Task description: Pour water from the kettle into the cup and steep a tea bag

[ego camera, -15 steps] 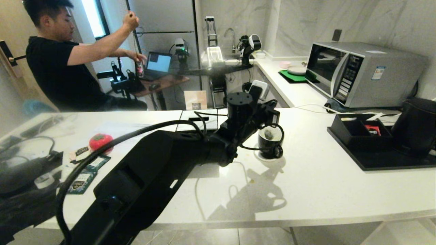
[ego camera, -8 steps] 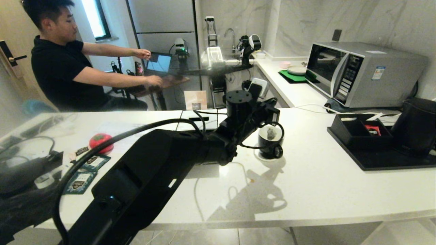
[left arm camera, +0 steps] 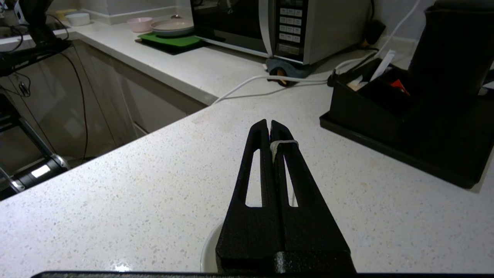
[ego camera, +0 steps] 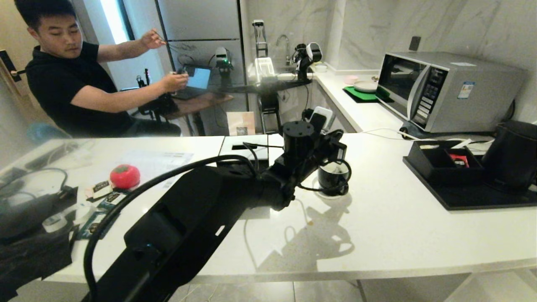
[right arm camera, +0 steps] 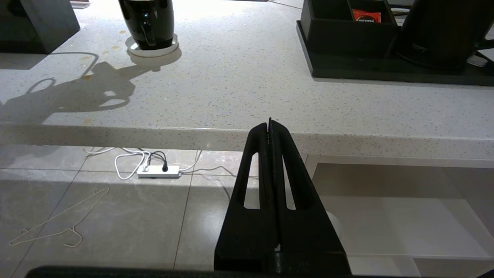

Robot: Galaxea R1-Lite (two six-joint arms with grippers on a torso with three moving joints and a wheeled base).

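Note:
The cup (ego camera: pixel 333 181), a glossy black mug on a small white saucer (right arm camera: pixel 152 48), stands mid-counter. My left gripper (left arm camera: pixel 269 125) hovers just above it, shut on a small white tag (left arm camera: pixel 283 143) with a thin string (left arm camera: pixel 295 196) hanging down toward the cup; the tea bag itself is hidden. In the head view the left wrist (ego camera: pixel 331 147) covers the cup's rim. The matte black kettle (ego camera: pixel 514 155) stands on a black tray (ego camera: pixel 474 201) at the far right, apart from both grippers. My right gripper (right arm camera: pixel 269 122) is shut and empty, parked near the counter's front edge.
A black organiser box (ego camera: pixel 440 161) with sachets sits beside the kettle, and a microwave (ego camera: pixel 449 90) behind it. A red tomato-shaped thing (ego camera: pixel 124 176) and tea packets (ego camera: pixel 110 200) lie at the left. A person (ego camera: pixel 71 84) sits beyond the counter. White cables (ego camera: pixel 390 132) cross the back.
The tea bag that hung at the cup's mouth no longer shows there. My left wrist sits slightly lower over the cup. The person's arms have moved.

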